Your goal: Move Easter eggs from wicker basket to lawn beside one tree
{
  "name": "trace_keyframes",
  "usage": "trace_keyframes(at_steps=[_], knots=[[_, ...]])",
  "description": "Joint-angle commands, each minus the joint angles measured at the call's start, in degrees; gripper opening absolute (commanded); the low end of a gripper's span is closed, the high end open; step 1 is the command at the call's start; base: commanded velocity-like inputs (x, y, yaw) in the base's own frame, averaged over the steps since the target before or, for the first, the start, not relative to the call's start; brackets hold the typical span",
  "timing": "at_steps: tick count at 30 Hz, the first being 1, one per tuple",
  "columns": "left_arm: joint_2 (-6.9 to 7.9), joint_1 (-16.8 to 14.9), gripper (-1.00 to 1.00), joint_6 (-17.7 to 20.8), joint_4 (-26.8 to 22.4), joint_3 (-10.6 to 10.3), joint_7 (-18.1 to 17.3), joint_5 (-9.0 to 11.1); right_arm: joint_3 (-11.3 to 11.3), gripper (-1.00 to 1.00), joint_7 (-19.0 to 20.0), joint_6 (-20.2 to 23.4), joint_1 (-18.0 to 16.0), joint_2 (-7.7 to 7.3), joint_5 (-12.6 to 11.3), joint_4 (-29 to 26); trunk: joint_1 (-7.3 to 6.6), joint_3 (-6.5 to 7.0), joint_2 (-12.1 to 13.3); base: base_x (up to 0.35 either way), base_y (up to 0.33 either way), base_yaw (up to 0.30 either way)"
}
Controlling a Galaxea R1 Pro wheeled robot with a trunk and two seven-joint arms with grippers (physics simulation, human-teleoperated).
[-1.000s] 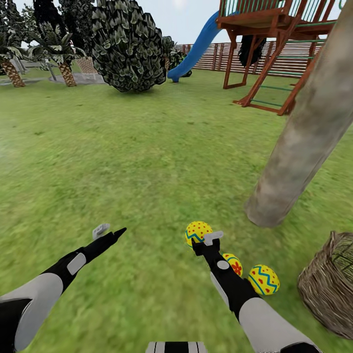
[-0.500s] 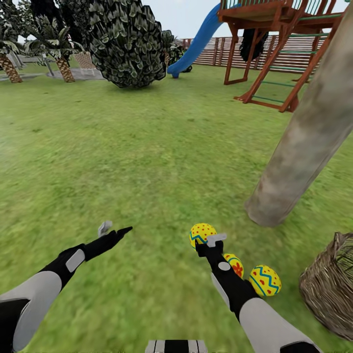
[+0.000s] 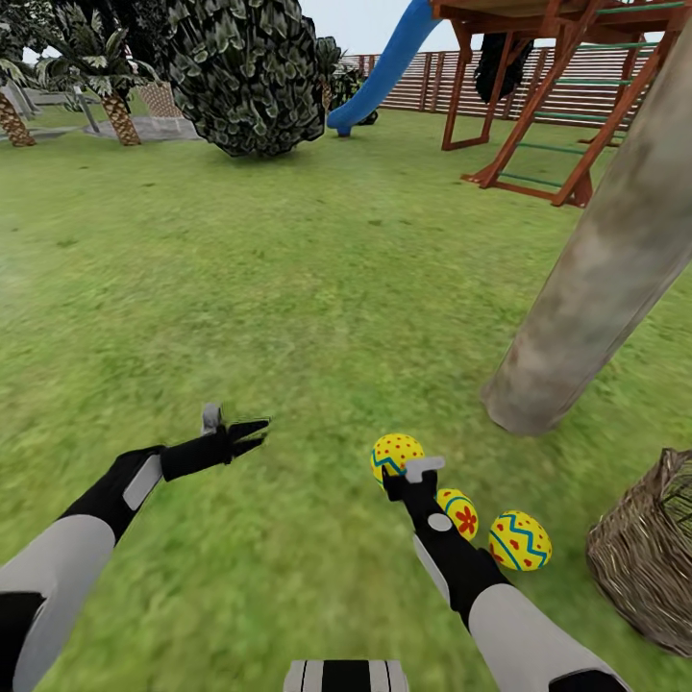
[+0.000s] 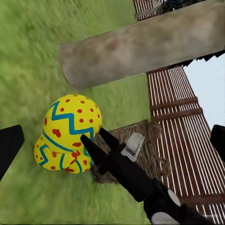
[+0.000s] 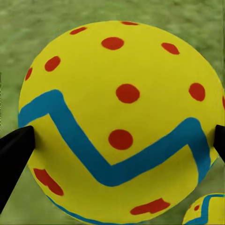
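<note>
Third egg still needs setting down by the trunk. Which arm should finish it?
Right. The right gripper already has that egg between its fingers, just short of the trunk. The left gripper hangs open and empty, farther away.

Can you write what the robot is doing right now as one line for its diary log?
eggs: two Easter eggs on lawn by tree | right gripper: around third egg | left gripper: open, empty

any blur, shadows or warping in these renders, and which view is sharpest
Head view: the lawn looks smeared and soft, with no cast shadows under the eggs or the tree, whose trunk leans steeply as if stretched by a wide lens. Left wrist view: grass is blurry, the fence lines crisp. Right wrist view: sharpest on the close egg, grass behind it soft.
</note>
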Motion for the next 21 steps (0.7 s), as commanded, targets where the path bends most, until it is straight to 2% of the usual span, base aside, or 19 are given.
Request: trace_keyframes(at_steps=[1, 3, 6, 17, 21], knots=[[0.68, 0.00, 1.00, 0.60, 0.96, -0.07, -0.43, 0.39, 0.27, -1.00, -0.55, -0.87, -0.04, -0.04, 0.35, 0.02, -0.01, -0.04, -0.02, 0.000, 0.000, 0.000], [1.84, -0.02, 1.00, 0.66, 0.33, -0.11, -2.47, 0.40, 0.26, -1.00, -0.53, -1.41, -0.04, -0.06, 0.39, -0.01, -0.01, -0.04, -0.02, 0.000, 0.000, 0.000], [2.47, -0.01, 1.00, 0.72, -0.17, -0.15, -5.51, 0.14, 0.39, -1.00, -0.54, -1.88, -0.04, -0.09, 0.57, -0.21, 0.04, -0.48, -0.04, 0.000, 0.000, 0.000], [2.59, -0.02, 1.00, 0.76, -0.04, -0.15, -5.65, 0.04, 0.54, -1.00, -0.55, -2.23, -0.04, -0.13, 0.85, -2.37, 0.32, -2.92, -0.19, 0.000, 0.000, 0.000], [2.59, -0.01, 1.00, 0.69, -0.03, -0.15, -5.62, 0.20, 0.50, -1.00, -0.54, -3.55, -0.04, -0.16, 0.86, -2.37, 0.42, -3.80, -0.24, 0.000, 0.000, 0.000]])
